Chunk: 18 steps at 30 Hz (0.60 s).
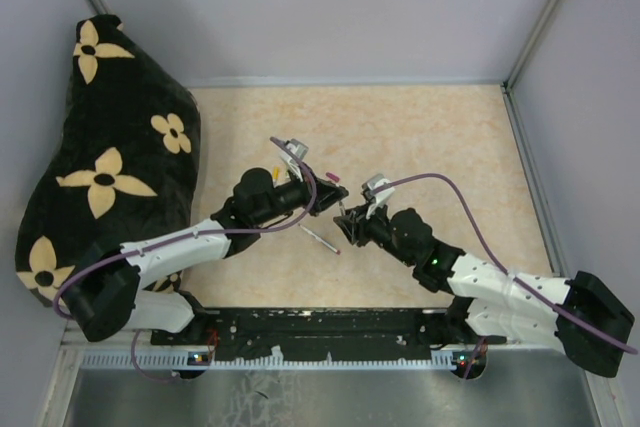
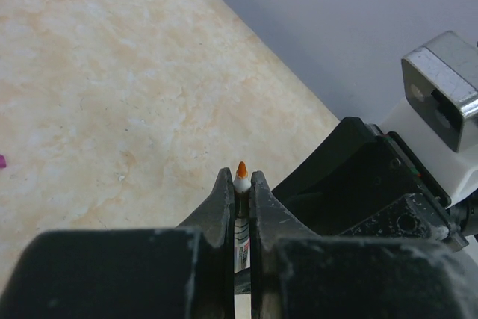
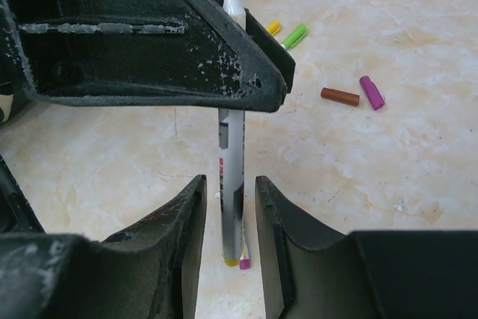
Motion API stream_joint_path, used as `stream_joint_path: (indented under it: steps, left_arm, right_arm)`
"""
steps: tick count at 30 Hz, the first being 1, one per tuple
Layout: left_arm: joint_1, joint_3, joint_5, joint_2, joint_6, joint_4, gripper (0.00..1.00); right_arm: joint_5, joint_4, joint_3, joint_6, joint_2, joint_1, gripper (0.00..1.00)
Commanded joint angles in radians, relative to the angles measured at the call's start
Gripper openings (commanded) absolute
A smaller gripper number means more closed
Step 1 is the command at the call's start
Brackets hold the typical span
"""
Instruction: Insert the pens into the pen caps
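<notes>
My left gripper (image 2: 240, 175) is shut on a white pen (image 2: 241, 172) whose orange tip sticks out past the fingertips. In the right wrist view this pen (image 3: 231, 162) hangs upright, yellow end down, between the open fingers of my right gripper (image 3: 229, 182), which do not touch it. A second pen (image 1: 320, 237) with a magenta end lies on the table below. The yellow cap (image 3: 274, 28), green cap (image 3: 294, 36), dark red cap (image 3: 340, 95) and magenta cap (image 3: 371, 92) lie loose on the table beyond. The two grippers (image 1: 328, 192) (image 1: 345, 219) meet mid-table.
A black bag with cream flowers (image 1: 110, 167) fills the left side of the table. Grey walls (image 1: 350, 7) close the back and sides. The beige tabletop (image 1: 450, 137) lies open on the right.
</notes>
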Motion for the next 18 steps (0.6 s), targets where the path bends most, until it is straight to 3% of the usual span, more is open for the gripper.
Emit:
stream_joint_path:
  steps: [1, 12, 18]
  left_arm:
    - [-0.028, 0.049, 0.007, -0.003, 0.059, -0.053, 0.00]
    - [-0.074, 0.088, -0.031, 0.011, 0.109, -0.110, 0.00]
    - [-0.078, 0.093, -0.039, 0.016, 0.113, -0.113, 0.02]
  right_arm:
    - [-0.003, 0.031, 0.067, 0.000, 0.009, -0.003, 0.32]
    - [-0.001, 0.041, 0.070, 0.000, 0.016, -0.002, 0.21]
    - [0.000, 0.040, 0.068, 0.007, 0.020, -0.004, 0.00]
